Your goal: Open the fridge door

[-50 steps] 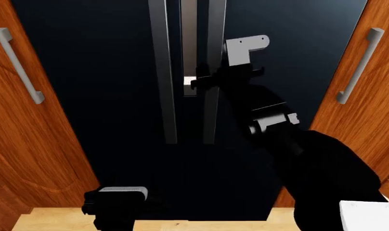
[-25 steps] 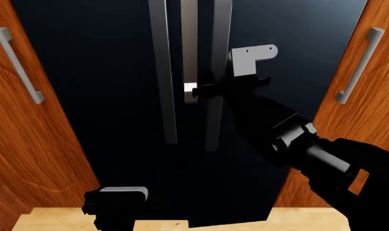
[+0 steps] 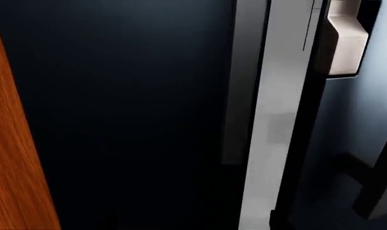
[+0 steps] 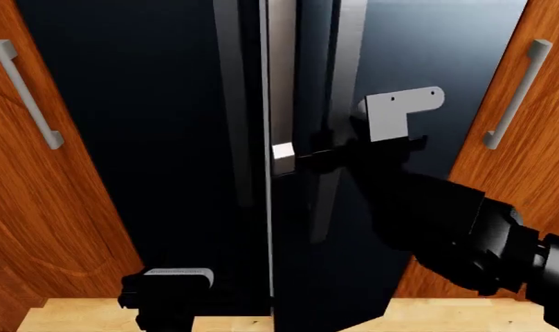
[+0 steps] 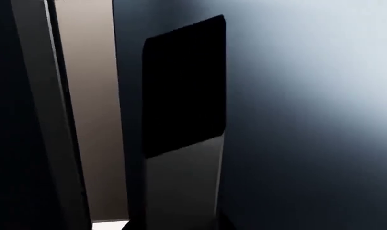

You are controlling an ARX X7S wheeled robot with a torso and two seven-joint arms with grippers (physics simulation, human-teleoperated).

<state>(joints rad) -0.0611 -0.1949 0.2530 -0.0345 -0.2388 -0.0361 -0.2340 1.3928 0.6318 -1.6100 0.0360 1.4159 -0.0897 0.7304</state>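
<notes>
The fridge door (image 4: 427,48) is the right-hand glossy black panel. It stands ajar, swung toward me, and a pale gap (image 4: 281,76) shows along its left edge. Its long grey bar handle (image 4: 344,62) runs down that edge. My right gripper (image 4: 309,156) is shut on the handle at mid-height, with the black arm reaching in from the lower right. The right wrist view has the handle (image 5: 180,187) close up against the door panel (image 5: 308,120). My left gripper (image 4: 165,285) hangs low in front of the twin door (image 4: 141,104), touching nothing; its fingers are hidden.
Reddish-brown cabinet doors flank the fridge, one on the left (image 4: 21,207) and one on the right (image 4: 538,173), each with a short grey handle (image 4: 25,93) (image 4: 517,93). The twin door's handle (image 4: 229,104) runs beside the gap. A light wooden surface (image 4: 77,318) lies at the bottom.
The right door has swung outward toward me and the gap at its left edge has widened. My right gripper moved back and down with the handle. The left gripper stayed put.
</notes>
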